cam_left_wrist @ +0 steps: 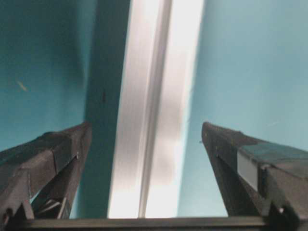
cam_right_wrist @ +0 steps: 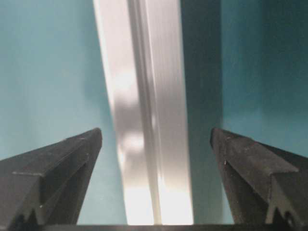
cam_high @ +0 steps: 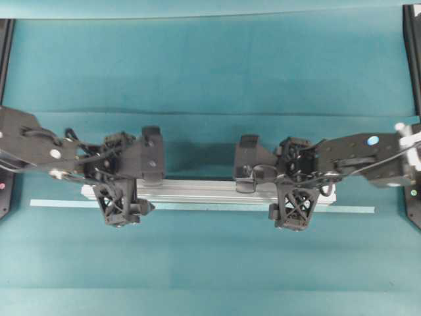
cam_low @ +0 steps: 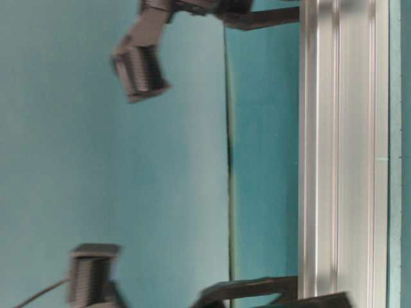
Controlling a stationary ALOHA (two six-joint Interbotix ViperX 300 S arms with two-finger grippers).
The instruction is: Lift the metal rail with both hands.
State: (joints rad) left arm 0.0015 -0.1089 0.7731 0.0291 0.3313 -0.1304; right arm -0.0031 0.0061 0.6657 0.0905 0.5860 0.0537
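Between each gripper's wide-open, empty fingers lies the metal rail, flat on the table, long axis running from left gripper to right gripper, both straddling it, equally near.

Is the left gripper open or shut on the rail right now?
Open. In its wrist view the left gripper has both fingers standing well clear of the metal rail, teal mat showing on either side.

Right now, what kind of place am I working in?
It looks like a lab robot test bench, not a home or factory line: a teal mat covers the table, two black arms face each other, and the only workpieces are a metal rail and a pale tape strip.
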